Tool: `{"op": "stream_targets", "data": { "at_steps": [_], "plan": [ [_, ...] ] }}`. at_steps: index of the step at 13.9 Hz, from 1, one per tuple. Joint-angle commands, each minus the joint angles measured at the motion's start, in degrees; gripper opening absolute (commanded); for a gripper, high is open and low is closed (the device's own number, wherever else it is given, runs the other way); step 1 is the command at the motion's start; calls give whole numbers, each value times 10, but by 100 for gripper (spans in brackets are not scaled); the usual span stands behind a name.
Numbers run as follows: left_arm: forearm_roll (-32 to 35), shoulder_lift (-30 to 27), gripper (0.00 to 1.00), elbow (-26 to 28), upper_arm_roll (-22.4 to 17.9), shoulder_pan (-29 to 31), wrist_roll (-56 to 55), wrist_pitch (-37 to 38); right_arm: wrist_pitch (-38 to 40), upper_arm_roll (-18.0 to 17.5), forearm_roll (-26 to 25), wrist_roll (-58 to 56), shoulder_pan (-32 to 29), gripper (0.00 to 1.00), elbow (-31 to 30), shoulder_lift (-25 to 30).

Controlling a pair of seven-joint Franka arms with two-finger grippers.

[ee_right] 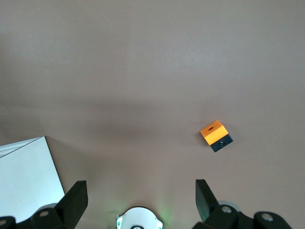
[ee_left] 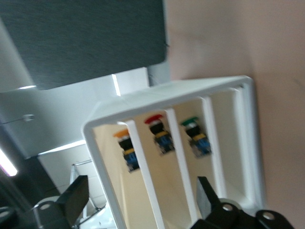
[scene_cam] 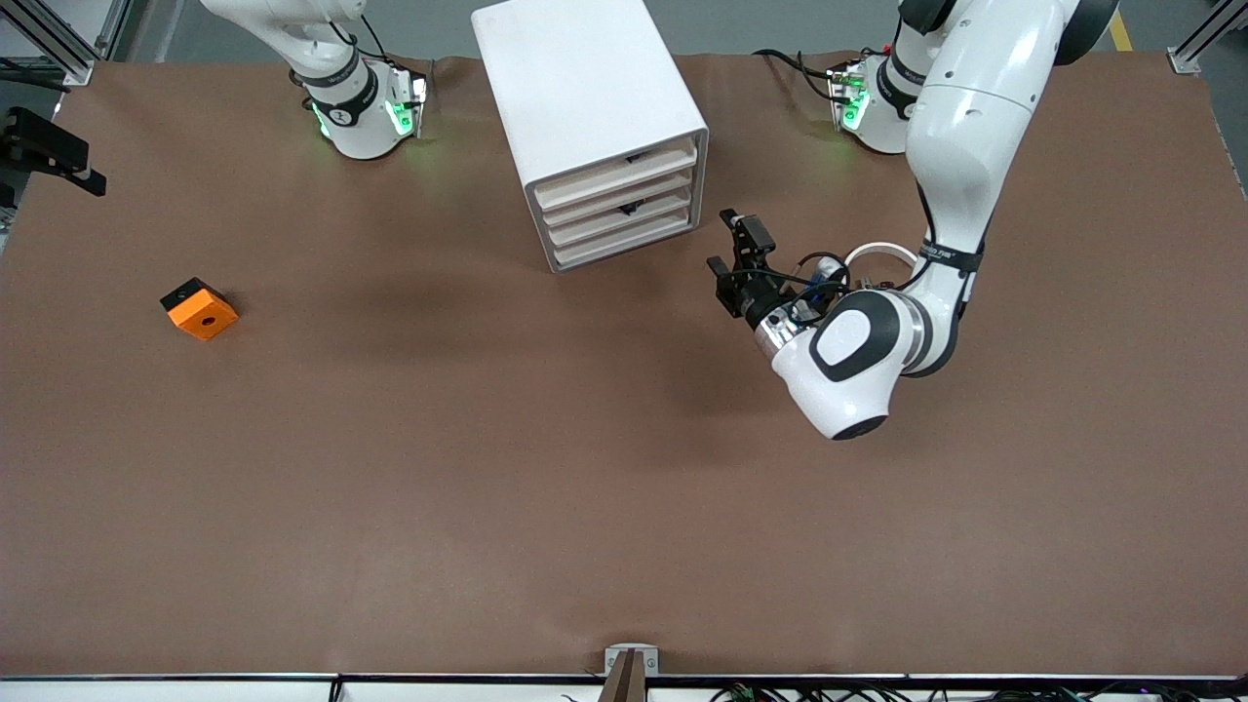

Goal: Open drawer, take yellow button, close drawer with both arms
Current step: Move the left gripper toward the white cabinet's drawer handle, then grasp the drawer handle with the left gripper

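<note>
The white cabinet (scene_cam: 585, 88) stands at the back middle of the table, its four cream drawer fronts pushed in. The drawer (scene_cam: 614, 175) is the highest one. In the left wrist view the cabinet's front takes up the lower middle of the frame, and the button (ee_left: 126, 148), with its yellow-orange cap, sits in the highest drawer (ee_left: 114, 191). Buttons with a red cap (ee_left: 158, 131) and a green cap (ee_left: 194, 134) sit in lower drawers. My left gripper (scene_cam: 721, 239) (ee_left: 141, 200) is open and empty, level with the drawer fronts and apart from them. My right gripper (ee_right: 140, 195) is open and empty, high over its own base.
An orange square block with a hole (scene_cam: 200, 310) (ee_right: 216, 135) lies toward the right arm's end of the table. A white arc (scene_cam: 882, 253) lies by the left arm's wrist. My black right gripper juts in at the right arm's end.
</note>
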State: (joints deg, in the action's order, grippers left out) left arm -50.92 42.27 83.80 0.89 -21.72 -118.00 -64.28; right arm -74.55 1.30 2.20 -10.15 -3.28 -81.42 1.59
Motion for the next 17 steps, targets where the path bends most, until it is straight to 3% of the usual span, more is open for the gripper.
{"op": "stream_targets", "data": {
  "at_steps": [1, 4, 6, 8, 9, 10, 17],
  "plan": [
    [-32, -4, 84, 17, 9, 3, -35, 27, -4, 1, 4, -2, -1, 100, -14, 14],
    [-54, -3, 82, 38, 10, -1, -65, 36, -7, 3, 0, 6, -3, 100, -14, 15],
    [-55, 2, 71, 38, 10, -3, -70, 35, -6, 5, 3, 35, -6, 100, -14, 15],
    [-55, 7, 68, 42, 9, -11, -70, 35, -5, 5, 6, 65, -6, 100, -15, 15],
    [-56, 9, 56, 43, 9, -20, -70, 34, -6, 4, 6, 79, -5, 100, -14, 15],
    [-56, 11, 50, 44, 10, -26, -70, 34, -6, 4, 7, 81, -4, 100, -14, 15],
    [-72, 19, 50, 49, 9, -56, -70, 29, -4, 3, 7, 80, -3, 100, -14, 15]
  ]
}}
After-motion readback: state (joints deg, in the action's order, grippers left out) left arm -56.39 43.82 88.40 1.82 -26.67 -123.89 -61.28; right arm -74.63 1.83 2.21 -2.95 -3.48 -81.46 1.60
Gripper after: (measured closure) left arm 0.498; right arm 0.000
